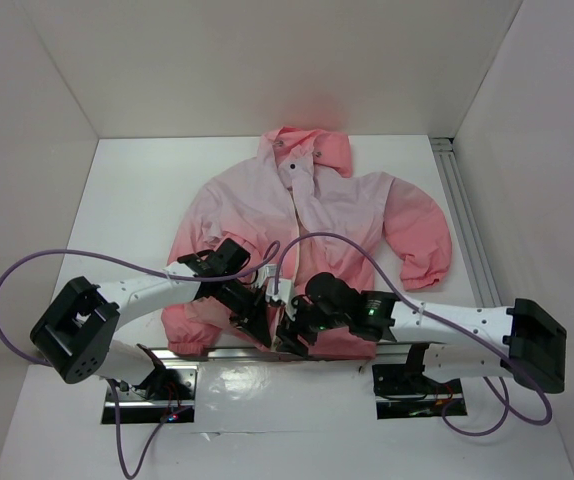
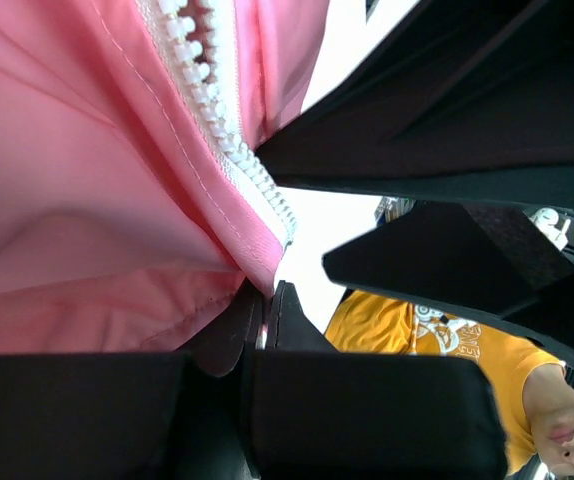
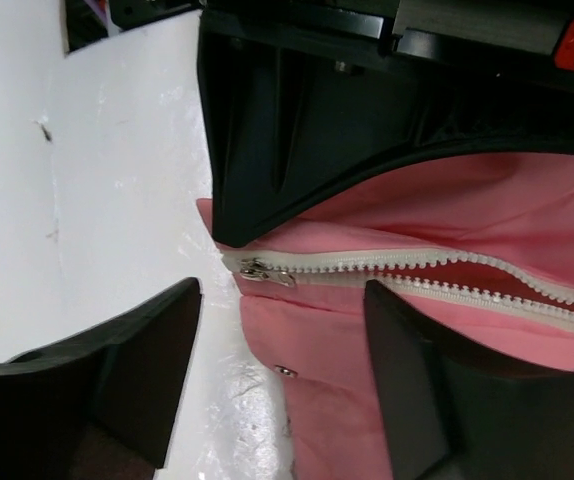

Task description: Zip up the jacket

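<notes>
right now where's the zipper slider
In the right wrist view the zipper slider sits at the hem end of the jacket, left of centre, between the spread fingers of the right gripper and just below the left gripper, which pinches the hem.

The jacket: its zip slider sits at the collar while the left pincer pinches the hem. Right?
No: the slider sits at the hem end of the jacket, as the right wrist view shows; the left pincer does pinch the hem.
</notes>
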`<action>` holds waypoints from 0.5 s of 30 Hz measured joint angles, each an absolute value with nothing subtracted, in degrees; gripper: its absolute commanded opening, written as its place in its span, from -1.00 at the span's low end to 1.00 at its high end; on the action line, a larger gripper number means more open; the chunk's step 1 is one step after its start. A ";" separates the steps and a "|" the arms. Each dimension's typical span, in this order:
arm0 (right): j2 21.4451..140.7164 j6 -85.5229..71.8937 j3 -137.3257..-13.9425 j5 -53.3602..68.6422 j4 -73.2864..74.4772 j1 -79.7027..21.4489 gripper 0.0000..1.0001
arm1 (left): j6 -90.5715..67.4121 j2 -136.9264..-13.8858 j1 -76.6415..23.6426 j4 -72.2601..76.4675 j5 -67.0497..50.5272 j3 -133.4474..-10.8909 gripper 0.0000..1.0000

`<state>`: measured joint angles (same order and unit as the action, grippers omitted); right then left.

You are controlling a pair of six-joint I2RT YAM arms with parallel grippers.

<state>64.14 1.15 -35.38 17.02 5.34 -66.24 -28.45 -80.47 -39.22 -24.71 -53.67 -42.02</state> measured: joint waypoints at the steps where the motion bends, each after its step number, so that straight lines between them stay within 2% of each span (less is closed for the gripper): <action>1: 64.64 1.34 -35.38 16.93 5.32 -66.26 0.36 | -28.45 -80.47 -39.22 -24.71 -53.69 -42.02 -1.00; 8: 67.09 1.45 -35.35 16.64 5.06 -66.26 0.31 | -28.45 -80.47 -39.22 -24.71 -53.76 -42.02 -1.00; 11: 67.09 1.67 -35.35 16.43 4.69 -66.26 0.08 | -28.42 -80.47 -39.22 -24.80 -53.89 -42.02 -1.00; 12: 67.09 1.69 -35.35 16.27 4.60 -66.26 0.08 | -28.42 -80.47 -39.22 -24.84 -53.89 -42.02 -1.00; 15: 67.09 1.72 -35.35 15.92 4.45 -66.24 -0.09 | -28.42 -80.47 -39.22 -24.88 -53.91 -42.02 -1.00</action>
<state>67.09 1.72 -35.35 15.92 4.45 -66.24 -28.42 -80.47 -39.22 -24.88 -53.91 -42.02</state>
